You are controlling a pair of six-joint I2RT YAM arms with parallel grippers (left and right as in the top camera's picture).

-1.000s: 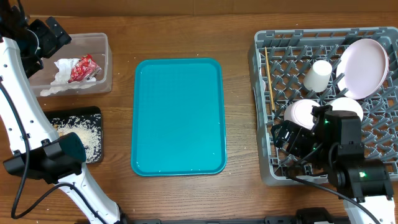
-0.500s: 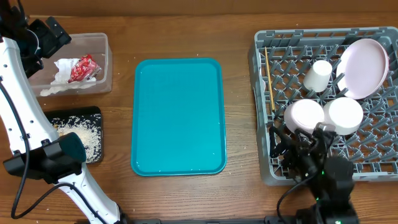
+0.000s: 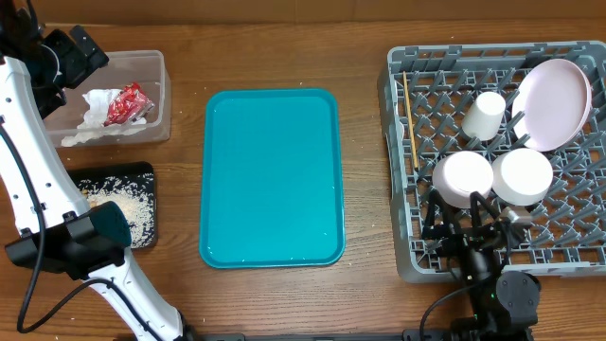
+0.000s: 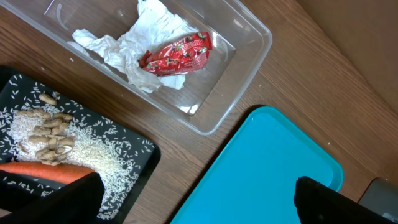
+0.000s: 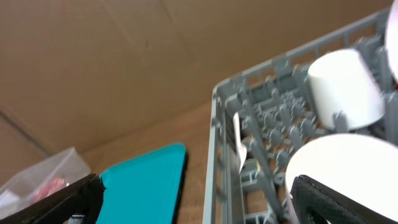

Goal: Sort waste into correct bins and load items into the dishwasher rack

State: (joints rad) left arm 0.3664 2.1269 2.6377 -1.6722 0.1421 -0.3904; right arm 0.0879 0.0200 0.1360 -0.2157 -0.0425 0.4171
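Left gripper (image 4: 196, 199) and right gripper (image 5: 202, 202) are spread, empty — a bowl (image 3: 463, 177) could get knocked askew if the right is swung carelessly.

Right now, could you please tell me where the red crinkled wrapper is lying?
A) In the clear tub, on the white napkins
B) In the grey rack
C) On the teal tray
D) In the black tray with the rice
A: the left wrist view shows the red wrapper resting on the crumpled napkins inside the clear tub.
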